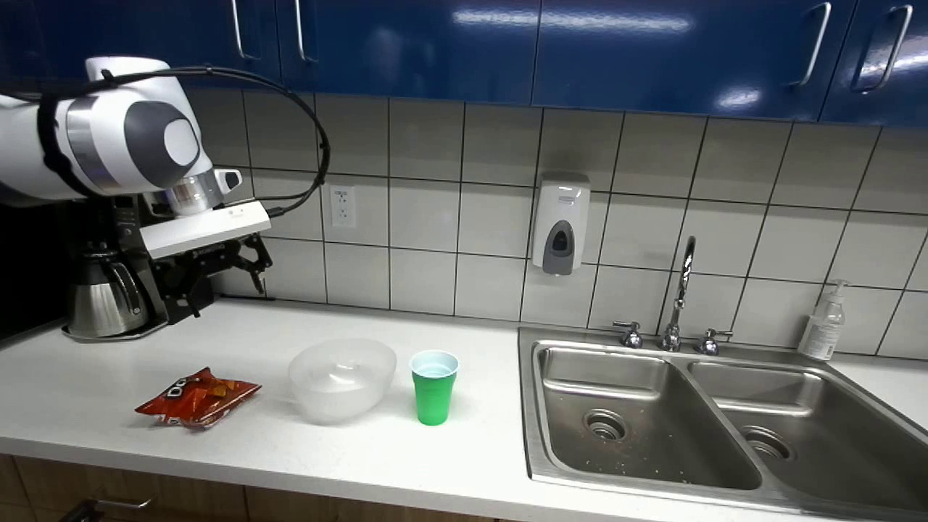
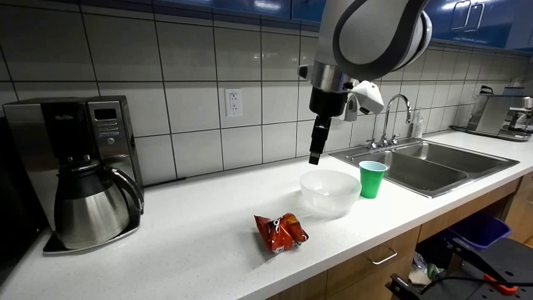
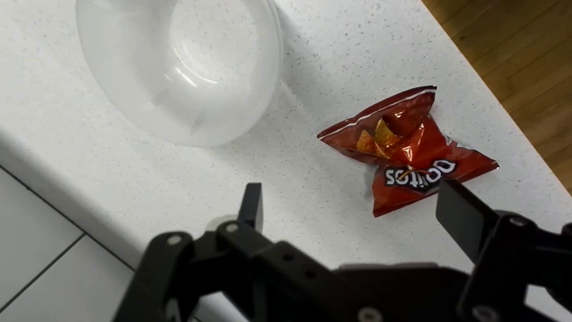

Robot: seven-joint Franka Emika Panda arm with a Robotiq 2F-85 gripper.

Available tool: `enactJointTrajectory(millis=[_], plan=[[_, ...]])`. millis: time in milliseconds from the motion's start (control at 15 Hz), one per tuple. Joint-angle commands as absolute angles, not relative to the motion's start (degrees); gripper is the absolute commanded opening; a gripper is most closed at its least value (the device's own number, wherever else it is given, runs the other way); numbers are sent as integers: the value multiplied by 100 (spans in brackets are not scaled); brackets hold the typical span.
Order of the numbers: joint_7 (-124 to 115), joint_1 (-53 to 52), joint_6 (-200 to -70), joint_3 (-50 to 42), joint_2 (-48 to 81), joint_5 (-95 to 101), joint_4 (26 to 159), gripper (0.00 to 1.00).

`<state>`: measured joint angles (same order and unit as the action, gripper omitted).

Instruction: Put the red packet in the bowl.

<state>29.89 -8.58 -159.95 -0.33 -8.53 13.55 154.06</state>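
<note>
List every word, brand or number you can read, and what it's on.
"Doritos": on the packet, upside down in the wrist view.
"Mr. Coffee": on the coffee maker, small, so only a likely reading.
Too small or blurred to read: markings by the buttons, on the bottle and on the dispenser.
No readable numbers.

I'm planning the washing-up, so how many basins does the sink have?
2: one basin nearer the bowl, and the other basin beside it, nearer the pump bottle. Both show in both exterior views; I see no others.
</note>
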Motion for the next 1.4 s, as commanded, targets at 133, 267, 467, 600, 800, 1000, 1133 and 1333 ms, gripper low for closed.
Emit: enactJointTrajectory(millis=[133, 267, 467, 600, 800, 1000, 1133, 1333], plan=[[3705, -969, -16202, 199, 107, 1219, 14862, 100], [3927, -910, -16167, 339, 368, 1338, 14664, 100], [4018, -845, -16144, 436, 681, 1847, 14396, 100], [4078, -850, -16143, 439, 838, 2278, 14266, 100], [4063, -844, -16148, 384, 1020, 2839, 14132, 100], [3955, -851, -16169, 323, 1072, 3317, 14145, 100], [3961, -964, -16209, 198, 1125, 3490, 14185, 100], [3923, -988, -16270, 192, 1242, 3699, 14216, 100]])
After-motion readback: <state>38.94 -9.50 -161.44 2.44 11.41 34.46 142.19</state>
